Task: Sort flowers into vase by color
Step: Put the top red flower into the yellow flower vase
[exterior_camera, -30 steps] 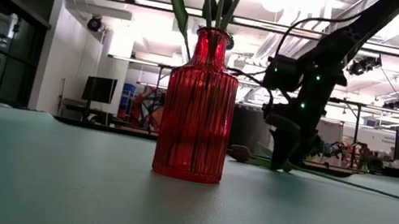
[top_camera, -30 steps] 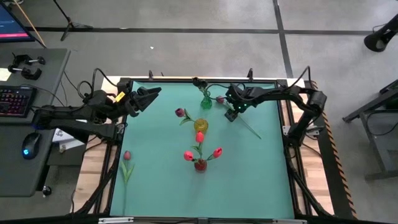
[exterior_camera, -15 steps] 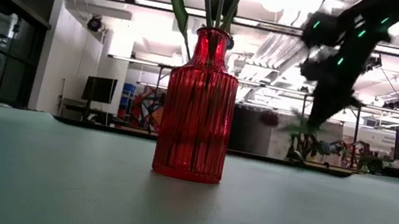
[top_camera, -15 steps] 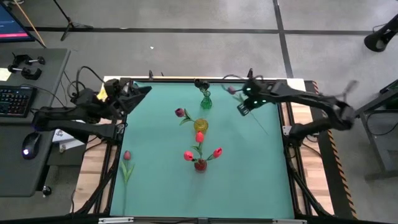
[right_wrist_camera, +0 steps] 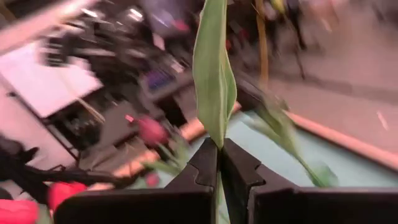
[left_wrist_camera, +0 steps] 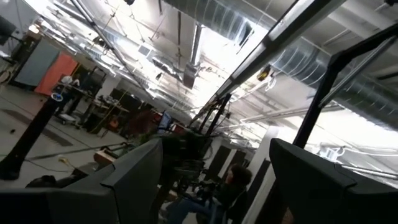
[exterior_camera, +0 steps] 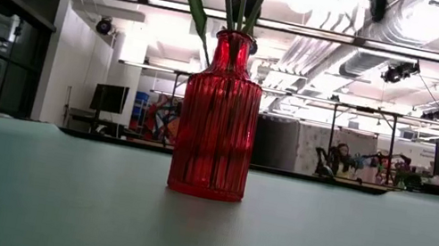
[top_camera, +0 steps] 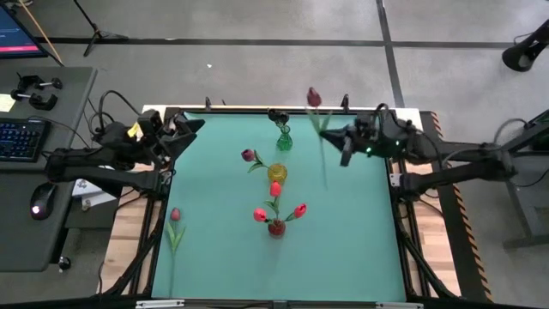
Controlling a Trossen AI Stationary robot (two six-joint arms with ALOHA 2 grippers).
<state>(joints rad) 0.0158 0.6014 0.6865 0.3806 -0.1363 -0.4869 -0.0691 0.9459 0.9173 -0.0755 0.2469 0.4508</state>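
My right gripper [top_camera: 336,137] is shut on a dark maroon flower [top_camera: 314,97] above the table's far right part. The flower's thin stem [top_camera: 325,172] runs back over the mat. A broad green leaf [right_wrist_camera: 214,68] rises just past the fingers. Three vases stand in a row down the middle: green [top_camera: 284,138], yellow [top_camera: 276,172] with a maroon flower [top_camera: 249,155], and red [top_camera: 276,227] with red flowers [top_camera: 300,209]. A pink flower [top_camera: 175,215] lies flat at the mat's left edge. My left gripper [top_camera: 193,126] waits open at the far left corner. My right gripper pinches the flower's stem at the foot of its leaf [right_wrist_camera: 217,149] between its two fingers [right_wrist_camera: 205,167]. The fingers come from the table's right side and lie across the stem. The flower is lifted clear of the table, its head beyond the far edge.
In the low view the red vase [exterior_camera: 218,118] stands close in front, stems rising out of its neck. Bare green mat [top_camera: 360,232] lies on the near right. A desk with a keyboard [top_camera: 19,137] and mouse stands left of the table.
My right gripper has taken hold of the maroon flower that lay on the mat by the green vase. It has gone up and toward the table's far edge. The flower now hangs clear, above the low view. My left gripper has drawn back a little toward the table's left edge.
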